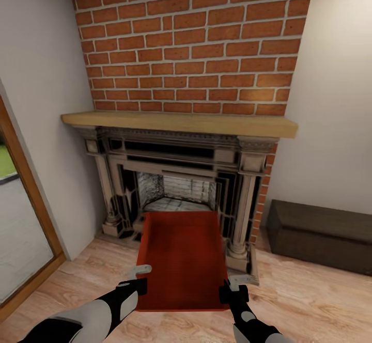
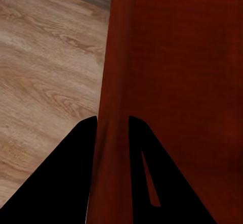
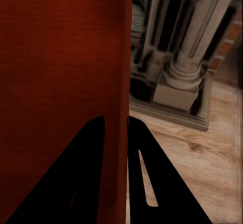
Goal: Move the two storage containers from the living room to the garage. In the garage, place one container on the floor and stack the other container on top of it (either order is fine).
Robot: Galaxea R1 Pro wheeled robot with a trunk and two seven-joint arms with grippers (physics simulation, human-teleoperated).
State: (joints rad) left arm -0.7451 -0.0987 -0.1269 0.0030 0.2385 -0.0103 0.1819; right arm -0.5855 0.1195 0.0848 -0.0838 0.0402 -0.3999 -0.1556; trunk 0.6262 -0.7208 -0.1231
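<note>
Both grippers are clamping one orange-red storage container [image 1: 182, 260], holding it up in front of the brick fireplace [image 1: 181, 188] in the living room. Left gripper [image 1: 139, 278] is pinching the bin's left side wall near its closer corner; in the left wrist view the two dark fingers [image 2: 61, 183] are sitting on either side of the thin red wall [image 2: 114, 133], closed onto it. Right gripper [image 1: 235, 287] is doing the same on the right side wall; in the right wrist view its fingers [image 3: 76, 183] are straddling the wall edge [image 3: 119, 133], closed onto it.

Container is lying long-axis away from the robot, open side up, far end reaching toward the fireplace opening. Cannot tell from the head view how far it is hanging above the wood-plank floor [image 1: 310, 301]; the left wrist view is showing bare planks [image 2: 45, 72] beside the wall.

Wooden mantel shelf [image 1: 181, 122] is running across above the firebox, with red brick rising above it. Right fireplace column base [image 3: 185, 77] is standing just beside the bin's right wall. Dark low chest [image 1: 320, 234] is sitting against the wall to the right. Wood-framed glass door [image 1: 20, 214] is showing at the left edge.
</note>
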